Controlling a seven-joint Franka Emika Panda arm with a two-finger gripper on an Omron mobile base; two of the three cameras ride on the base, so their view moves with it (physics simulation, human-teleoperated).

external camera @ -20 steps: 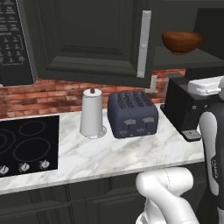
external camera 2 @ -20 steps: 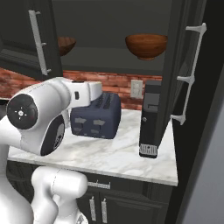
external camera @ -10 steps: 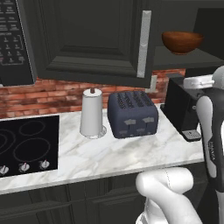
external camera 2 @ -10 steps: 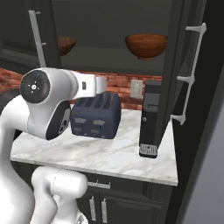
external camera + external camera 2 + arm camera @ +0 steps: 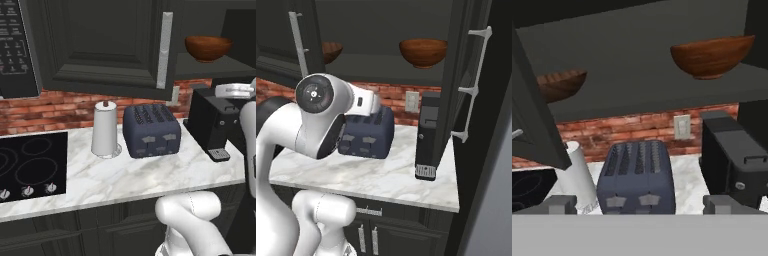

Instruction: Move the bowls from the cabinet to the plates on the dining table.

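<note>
The dark cabinet (image 5: 456, 75) stands with its doors open, and both wooden bowls sit on its lower shelf (image 5: 662, 95), well apart from each other. The right bowl (image 5: 712, 55) rests upright near the right end of the shelf, above the black coffee machine (image 5: 732, 160). The left bowl (image 5: 559, 85) rests further to the left on the same shelf and is partly hidden behind the open left door (image 5: 534, 125) in the hand view. In the right base view the same two bowls appear, one (image 5: 423, 52) in the open middle of the cabinet and one (image 5: 331, 51) just behind the silver bar handle (image 5: 298, 42) of the left door. Under the cabinet, on the marble counter (image 5: 150, 175), a dark blue toaster (image 5: 151, 130) stands between a white paper towel roll (image 5: 105, 129) and the coffee machine. A black stove top (image 5: 30, 165) lies at the left end of the counter. The pincer (image 5: 639, 205) is held below the level of the shelf and points toward the toaster; its two fingertips (image 5: 559, 204) stand wide apart and nothing is between them. A brick wall (image 5: 637, 127) with a white socket (image 5: 682, 126) is behind the toaster.
</note>
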